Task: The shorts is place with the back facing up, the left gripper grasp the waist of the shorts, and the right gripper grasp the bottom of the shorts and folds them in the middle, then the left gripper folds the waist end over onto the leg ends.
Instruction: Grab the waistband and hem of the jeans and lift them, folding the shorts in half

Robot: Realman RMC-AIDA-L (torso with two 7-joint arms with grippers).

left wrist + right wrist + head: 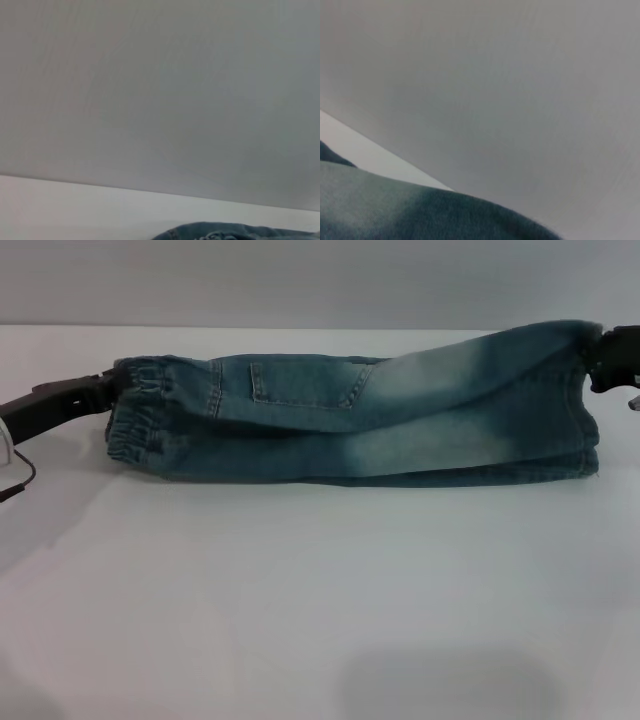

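Note:
The shorts (pixel 360 420) lie across the far part of the white table (pixel 320 590), folded lengthwise into a long band, one back pocket (pixel 305 382) facing up. At the left end, my left gripper (pixel 106 390) is shut on the ruffled waist (pixel 140 420). My right gripper (pixel 597 352) is shut on the top layer at the leg ends (pixel 585 430) and holds that corner slightly raised. A strip of the denim waist (pixel 235 232) edges the left wrist view. Denim of the shorts (pixel 420 215) also fills one corner of the right wrist view. Neither wrist view shows fingers.
A grey wall (pixel 320 280) rises behind the table's far edge, close behind the shorts. A thin dark cable (pixel 22 478) hangs by the left arm. Bare white table stretches in front of the shorts.

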